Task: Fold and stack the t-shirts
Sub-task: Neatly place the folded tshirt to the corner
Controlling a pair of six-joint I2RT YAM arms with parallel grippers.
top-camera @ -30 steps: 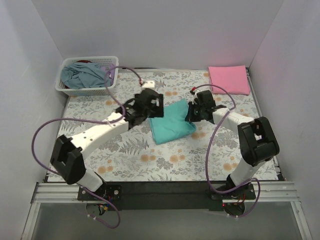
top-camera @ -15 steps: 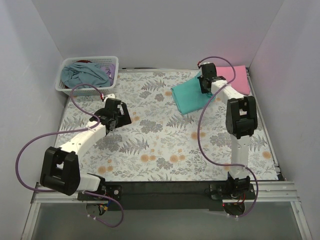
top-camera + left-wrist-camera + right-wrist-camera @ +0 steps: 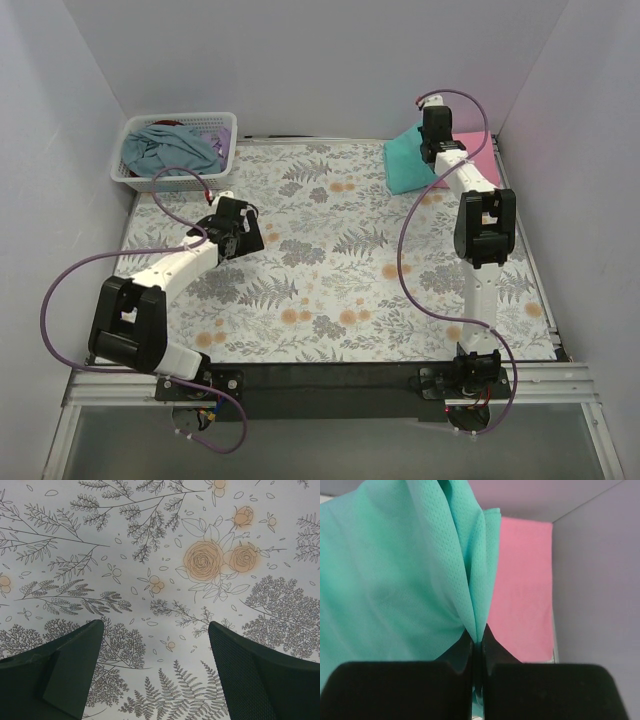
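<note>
The folded teal-green t-shirt (image 3: 404, 166) hangs at the back right, its right part over the left edge of the folded pink t-shirt (image 3: 478, 152). My right gripper (image 3: 428, 150) is shut on a bunched edge of it. In the right wrist view the teal cloth (image 3: 395, 580) fans out from the closed right gripper (image 3: 479, 641), and the pink t-shirt (image 3: 525, 590) lies flat just beyond, against the right wall. My left gripper (image 3: 248, 232) hovers over the left-middle of the table. Seen from the left wrist, the left gripper (image 3: 154, 635) is open, with only floral tablecloth between the fingers.
A white lattice basket (image 3: 170, 182) stands in the back left corner with blue-grey cloth (image 3: 165, 150) and a bit of purple cloth in it. White walls close in the table on the left, back and right. Purple cables loop from both arms.
The right gripper has carried the teal t-shirt from the table's middle to the back right, beside the pink one. The left gripper let go, opened wide and drew back to the left.
</note>
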